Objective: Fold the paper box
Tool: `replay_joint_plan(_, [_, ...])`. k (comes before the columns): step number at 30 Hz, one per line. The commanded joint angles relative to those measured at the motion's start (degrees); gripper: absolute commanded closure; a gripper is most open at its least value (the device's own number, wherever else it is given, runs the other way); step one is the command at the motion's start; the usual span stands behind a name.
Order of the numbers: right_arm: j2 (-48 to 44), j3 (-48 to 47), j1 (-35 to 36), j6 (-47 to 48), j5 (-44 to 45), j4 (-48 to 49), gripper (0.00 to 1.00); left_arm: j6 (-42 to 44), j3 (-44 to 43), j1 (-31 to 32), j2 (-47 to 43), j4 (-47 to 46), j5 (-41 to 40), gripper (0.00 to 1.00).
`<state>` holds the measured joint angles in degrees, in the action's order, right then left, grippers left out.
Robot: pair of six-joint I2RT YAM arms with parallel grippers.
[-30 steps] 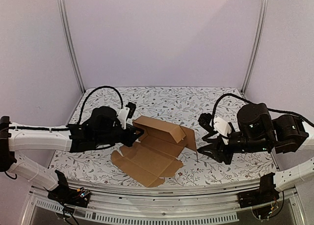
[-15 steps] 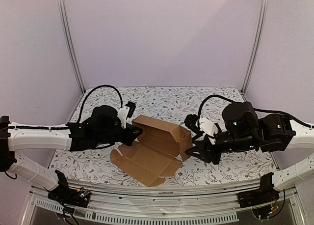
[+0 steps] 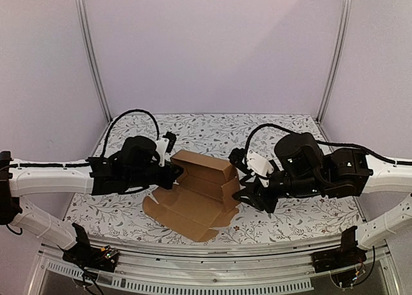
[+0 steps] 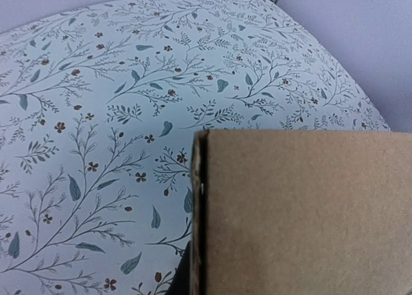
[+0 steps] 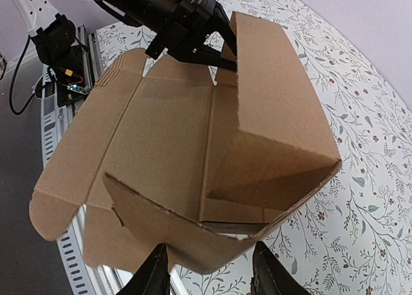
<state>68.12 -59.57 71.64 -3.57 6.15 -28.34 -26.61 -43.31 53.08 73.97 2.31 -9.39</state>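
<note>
1. Top view: over the last second the right end effector [image 3: 246,193] swung left across the floral-print tabletop [image 3: 212,131] to the right end of the plain brown cardboard paper box [image 3: 193,195], which sat mid-tabletop between the arms. The right end flap, splayed outward a second earlier, now stood pushed up and inward. My read is that the end wall was going up, while the front panel and near flaps lay flat, so the fold was under half done. The left end effector [image 3: 175,172] hadn't moved from the box's left end.
2. Left wrist: a wall of the paper box [image 4: 302,211] filled the lower right, face-on and close to the camera. The jaws were hidden here.
3. Right wrist: the right end effector [image 5: 209,279] was part-open, straddling the raised flap's lower edge without pinching it. The left end effector [image 5: 222,53] was clamped narrow on the far wall.
4. No brand, label or print was readable, and the cardboard was blank.
</note>
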Motion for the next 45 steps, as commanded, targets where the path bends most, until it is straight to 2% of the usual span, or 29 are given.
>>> replay_joint_plan(1, [2.21, -2.84, -0.14, -0.92, 1.14, 2.45, 0.57, -1.59, -2.18, 0.4, 0.64, 3.51, -4.4, 1.0])
replay_joint_plan(10, [7.58, -4.38, -0.1, -4.45, 5.35, 3.56, 0.57, -4.75, -2.34, 0.88, -1.31, 6.5, -9.73, 1.0])
replay_joint_plan(16, [11.13, -4.93, -0.11, -7.83, 13.37, 5.63, 0.57, -6.26, -1.96, 1.27, -2.48, 6.91, -10.45, 1.0])
replay_joint_plan(29, [16.34, -5.03, -0.11, -12.26, 21.57, 15.15, 0.57, -10.75, -0.94, 4.07, -0.97, 7.19, -14.44, 1.0])
replay_joint_plan(45, [21.02, -3.68, 0.92, -11.11, 34.15, 24.73, 0.57, -15.28, -1.52, 6.5, -0.64, 9.88, -20.89, 1.0])
